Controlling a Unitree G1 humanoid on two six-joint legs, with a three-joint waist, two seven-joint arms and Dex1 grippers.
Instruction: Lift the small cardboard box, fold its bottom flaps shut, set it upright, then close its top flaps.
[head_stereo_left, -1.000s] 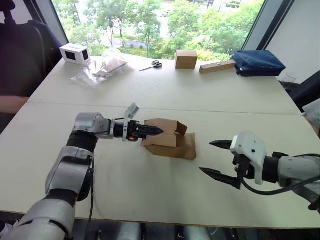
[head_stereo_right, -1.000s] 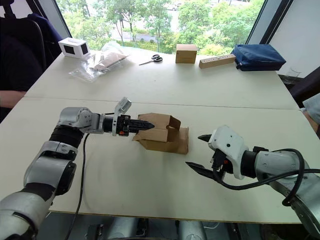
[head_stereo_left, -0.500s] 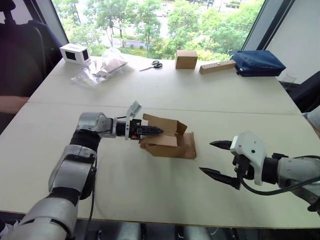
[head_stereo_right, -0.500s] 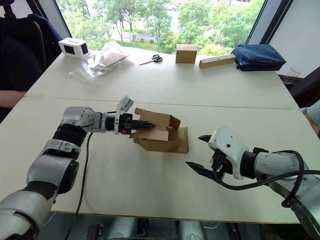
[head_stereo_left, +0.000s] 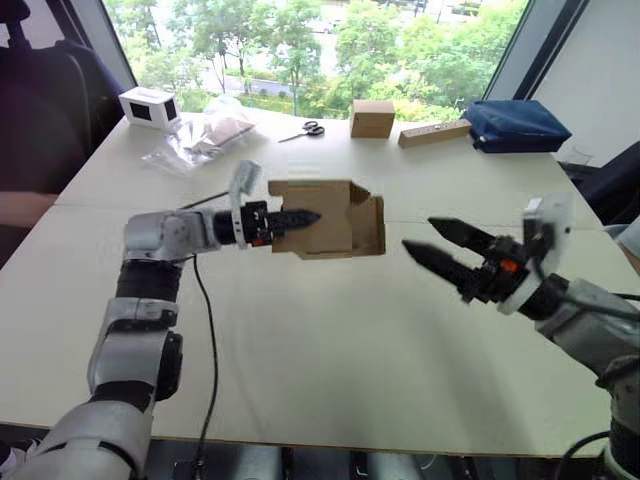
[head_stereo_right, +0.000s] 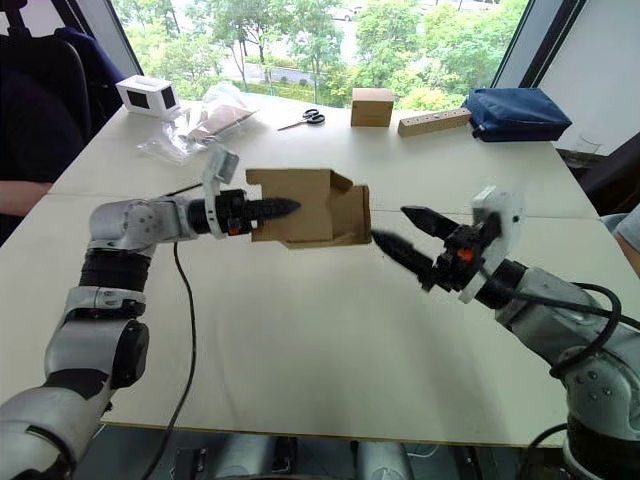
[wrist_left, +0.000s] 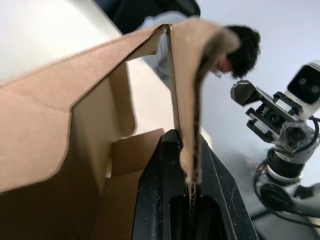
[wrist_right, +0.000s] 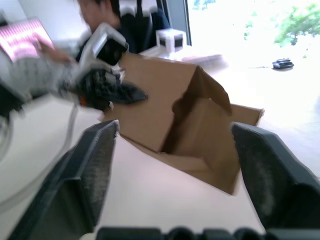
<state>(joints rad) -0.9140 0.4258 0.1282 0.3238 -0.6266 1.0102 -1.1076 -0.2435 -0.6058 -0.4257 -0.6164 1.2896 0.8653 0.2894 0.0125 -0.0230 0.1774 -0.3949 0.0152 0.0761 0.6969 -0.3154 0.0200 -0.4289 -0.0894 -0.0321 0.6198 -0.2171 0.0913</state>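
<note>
You can't see the far wall of the small plain brown cardboard box (head_stereo_left: 330, 220); its near panel covers it. The left gripper (head_stereo_left: 300, 217) hides part of that panel. A person's head (wrist_left: 240, 47) behind the cardboard is blurred.

A white table (head_stereo_left: 330, 330) is taken as the landmark. At its far left corner a white box with dark panels (head_stereo_left: 149, 106) is set, with a clear plastic bag (head_stereo_left: 205, 137) just beside it. Black-handled scissors (head_stereo_left: 304, 130) are laid near the far edge. Farther along that edge a tan cube-shaped box (head_stereo_left: 372, 118), a wooden block (head_stereo_left: 434, 133) and a navy blue pouch (head_stereo_left: 517, 126) are placed.
</note>
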